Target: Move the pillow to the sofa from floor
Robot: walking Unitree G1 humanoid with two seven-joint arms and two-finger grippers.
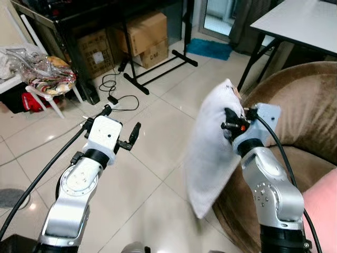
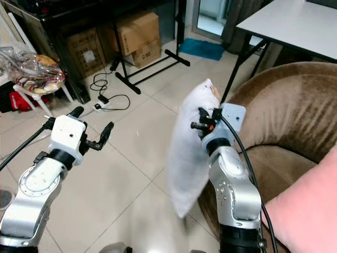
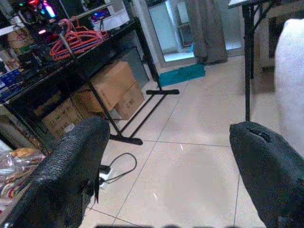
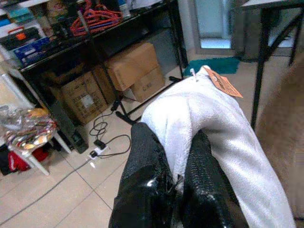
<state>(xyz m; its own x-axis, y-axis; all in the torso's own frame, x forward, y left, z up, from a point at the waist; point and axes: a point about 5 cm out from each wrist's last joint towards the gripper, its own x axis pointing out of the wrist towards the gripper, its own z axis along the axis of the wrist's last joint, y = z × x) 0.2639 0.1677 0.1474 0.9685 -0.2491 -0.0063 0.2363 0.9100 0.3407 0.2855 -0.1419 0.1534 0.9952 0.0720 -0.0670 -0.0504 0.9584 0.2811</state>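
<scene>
I have the right gripper (image 4: pixel 173 190) raised in front of me with its fingers (image 4: pixel 145 166) clamped on a fold of the white pillow (image 1: pixel 213 147), which hangs off the floor in the air, just beside the outer edge of the brown sofa (image 1: pixel 300 110) on my right. The pillow droops long and tilted, with an orange tag (image 4: pixel 222 84) at its upper end, and its lower corner hangs beside the sofa's front. A pink cushion (image 2: pixel 305 211) lies on the sofa seat at the near right corner. My left gripper (image 1: pixel 124 134) is held out over the tiled floor (image 1: pixel 142 174), well apart from the pillow, its fingers (image 3: pixel 76 161) spread wide with nothing between them. Farther off on the floor I see cardboard boxes (image 1: pixel 145 37) under a black rack (image 3: pixel 85 61), a black cable (image 1: pixel 113 87), and a white table (image 1: pixel 303 23) behind the sofa.
</scene>
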